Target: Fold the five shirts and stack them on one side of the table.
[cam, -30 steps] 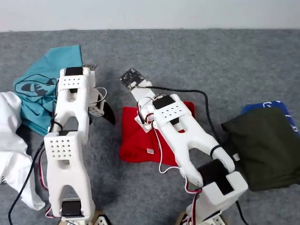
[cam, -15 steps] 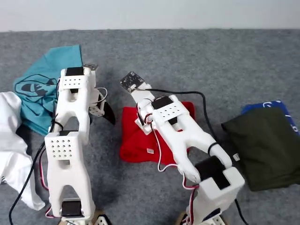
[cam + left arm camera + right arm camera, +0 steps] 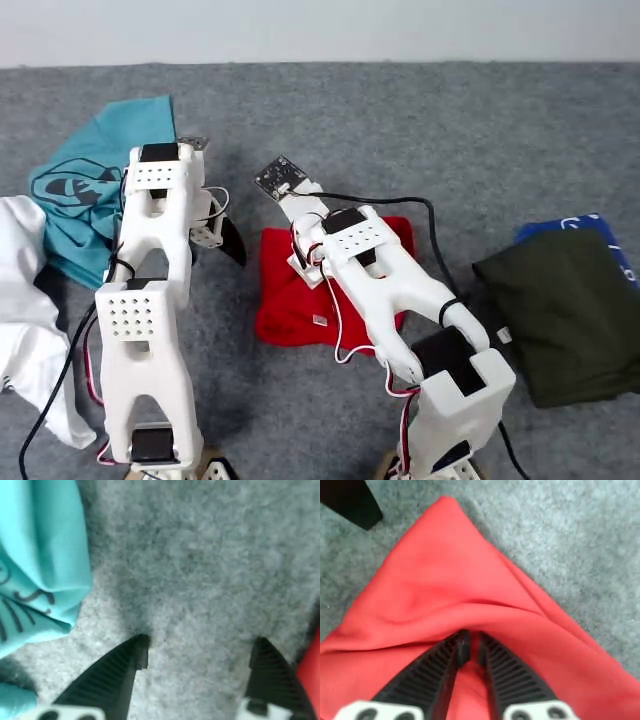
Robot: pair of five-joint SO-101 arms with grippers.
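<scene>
Under the right gripper (image 3: 471, 642), the red shirt (image 3: 445, 580) lies pinched

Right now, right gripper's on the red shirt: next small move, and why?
Probably open the gripper and leave the red shirt where it lies. The right gripper is shut on a ridge of the red shirt, which looks folded; the dark green shirt lies on a blue shirt, a stack begun.
</scene>
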